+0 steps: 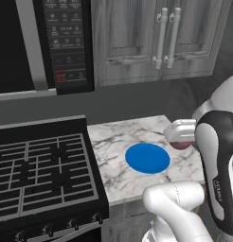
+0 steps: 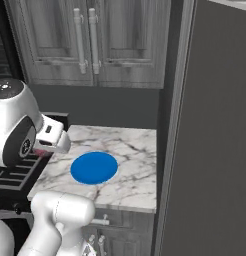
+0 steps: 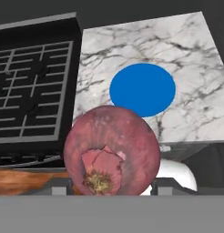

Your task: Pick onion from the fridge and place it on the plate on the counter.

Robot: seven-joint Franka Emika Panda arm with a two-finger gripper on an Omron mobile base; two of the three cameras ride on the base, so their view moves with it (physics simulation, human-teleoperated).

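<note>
We begin with the tall grey fridge (image 2: 210,130), whose smooth flat side rises as a plain slab along the 3 o'clock edge of the right base view. Next in size are the grey panelled wall cabinets (image 1: 156,38) with pale bar handles, at 12 o'clock in both base views. The black stove top (image 1: 40,170), ribbed with a dark cast grate, sits at 8 o'clock in the left base view, with a dark glossy microwave panel (image 1: 66,42) above it. Between stove and fridge we find the white marble counter with grey veins (image 1: 113,137), a flat rectangular slab. At its centre lies the flat round bright blue plate (image 1: 147,158), matte and featureless, bare on top.

The small round reddish-purple onion (image 3: 112,151) has a mottled, papery skin and a ragged pale root end facing the hand camera. In the hand view it sits at 6 o'clock, with the plate beyond it toward 12 o'clock. In the left base view we see the onion at 3 o'clock of the plate, under the white hand. The two-finger gripper (image 3: 109,185) is clamped on the onion, one dark fingertip pressed to each side, the jaws spread to the onion's width.
</note>
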